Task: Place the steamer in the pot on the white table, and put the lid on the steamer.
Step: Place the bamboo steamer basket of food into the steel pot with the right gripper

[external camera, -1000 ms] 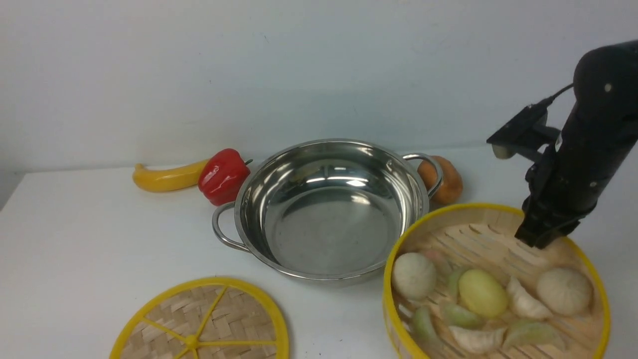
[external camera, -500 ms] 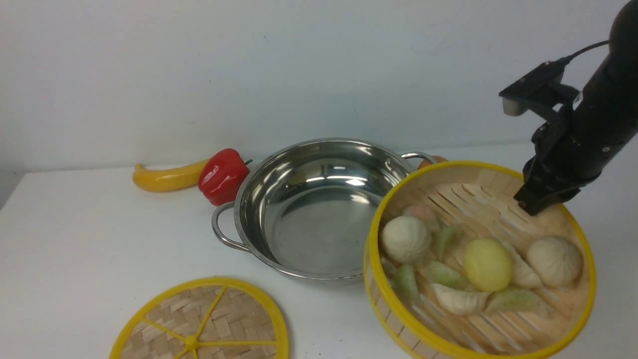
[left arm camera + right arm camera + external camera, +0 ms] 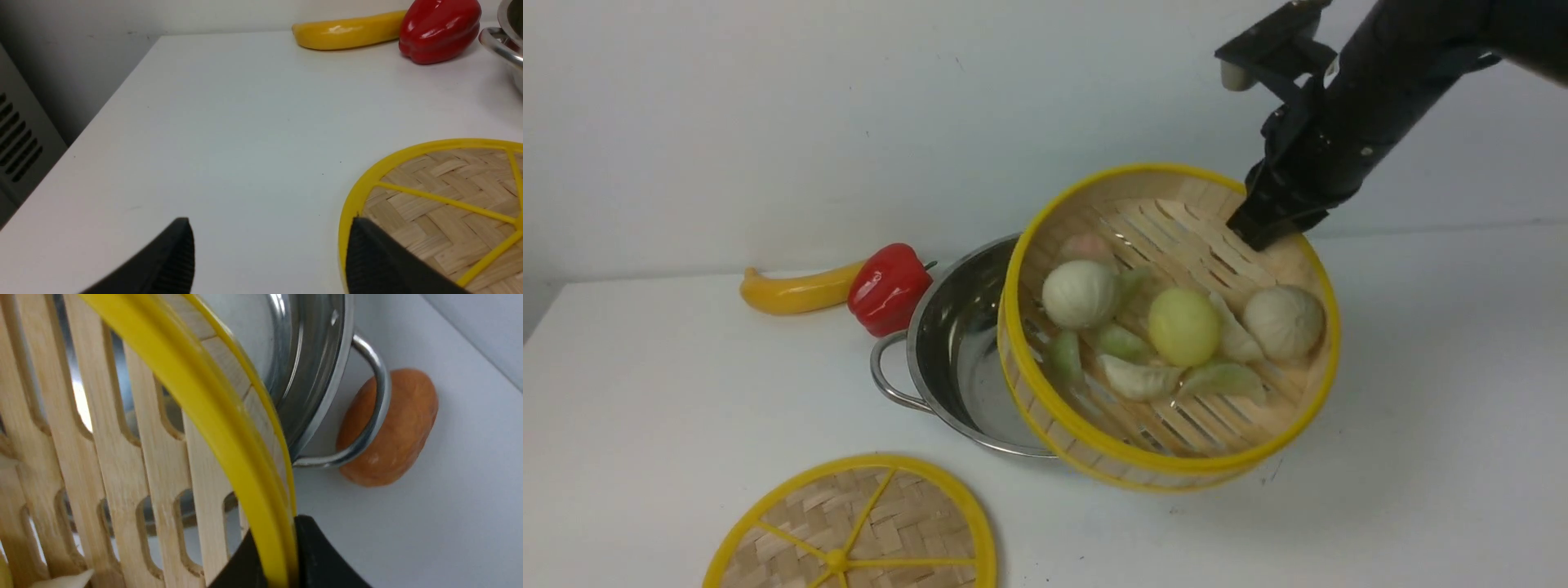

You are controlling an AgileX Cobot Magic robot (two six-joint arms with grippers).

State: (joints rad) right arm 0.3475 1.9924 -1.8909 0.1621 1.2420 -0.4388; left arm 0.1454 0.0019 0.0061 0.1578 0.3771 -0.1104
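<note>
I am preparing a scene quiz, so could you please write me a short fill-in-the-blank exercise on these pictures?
1. The right gripper is shut on the steamer, on its ____ rim.
2. The left gripper, near the lid, stands ____ and holds nothing.
3. Between the banana and the pot sits a ____ pepper.
Missing words: yellow; open; red.
</note>
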